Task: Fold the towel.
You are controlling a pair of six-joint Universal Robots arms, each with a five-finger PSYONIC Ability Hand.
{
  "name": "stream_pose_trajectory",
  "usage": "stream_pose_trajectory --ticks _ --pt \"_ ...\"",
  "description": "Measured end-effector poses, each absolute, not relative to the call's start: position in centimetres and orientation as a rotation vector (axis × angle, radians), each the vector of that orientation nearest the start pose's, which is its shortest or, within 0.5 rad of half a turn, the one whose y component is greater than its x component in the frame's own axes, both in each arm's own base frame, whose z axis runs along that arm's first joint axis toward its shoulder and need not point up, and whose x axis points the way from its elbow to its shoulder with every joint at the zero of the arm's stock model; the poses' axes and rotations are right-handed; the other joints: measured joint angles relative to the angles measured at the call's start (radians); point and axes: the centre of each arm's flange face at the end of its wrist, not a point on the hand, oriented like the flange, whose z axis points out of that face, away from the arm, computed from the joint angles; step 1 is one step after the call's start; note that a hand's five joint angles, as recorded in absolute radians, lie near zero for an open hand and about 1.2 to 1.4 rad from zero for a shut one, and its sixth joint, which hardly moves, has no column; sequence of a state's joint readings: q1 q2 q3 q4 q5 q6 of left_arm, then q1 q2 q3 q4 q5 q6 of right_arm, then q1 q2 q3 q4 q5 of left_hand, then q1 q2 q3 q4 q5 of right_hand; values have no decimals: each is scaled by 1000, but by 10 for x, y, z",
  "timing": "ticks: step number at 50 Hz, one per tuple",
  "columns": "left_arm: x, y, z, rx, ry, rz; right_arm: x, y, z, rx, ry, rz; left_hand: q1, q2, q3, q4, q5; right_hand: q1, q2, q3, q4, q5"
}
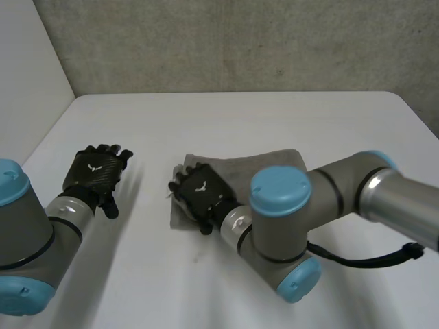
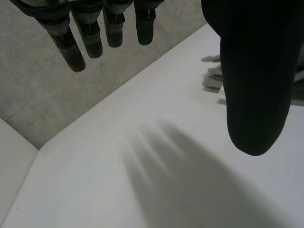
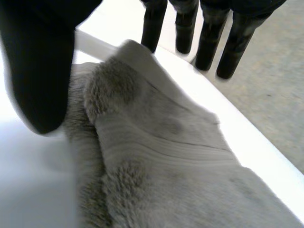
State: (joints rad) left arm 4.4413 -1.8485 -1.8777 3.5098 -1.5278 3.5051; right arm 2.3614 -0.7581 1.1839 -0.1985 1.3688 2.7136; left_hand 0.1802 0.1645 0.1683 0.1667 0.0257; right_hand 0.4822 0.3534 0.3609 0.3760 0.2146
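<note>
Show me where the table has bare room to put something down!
The widest bare patch of the table runs between the towel and the grey wall. A narrower bare lane lies between the left hand and the towel. It is crowded at the towel, where the open right hand and its arm hang over it.

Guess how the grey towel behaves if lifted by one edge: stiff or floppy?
Likely floppy: the towel lies in soft, rounded folds, so its layers would probably sag apart. Probably not slippery: its fuzzy pile should drag on the table if pushed.
</note>
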Motion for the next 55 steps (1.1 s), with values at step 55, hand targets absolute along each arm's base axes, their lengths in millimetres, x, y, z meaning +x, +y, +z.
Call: stream_pose_trajectory --ticks 55 --pt "-251 -250 197 880 2223 -2152 413 -182 140 -1642 1505 -1777 0 -1 0 0 0 869 826 831 816 776"
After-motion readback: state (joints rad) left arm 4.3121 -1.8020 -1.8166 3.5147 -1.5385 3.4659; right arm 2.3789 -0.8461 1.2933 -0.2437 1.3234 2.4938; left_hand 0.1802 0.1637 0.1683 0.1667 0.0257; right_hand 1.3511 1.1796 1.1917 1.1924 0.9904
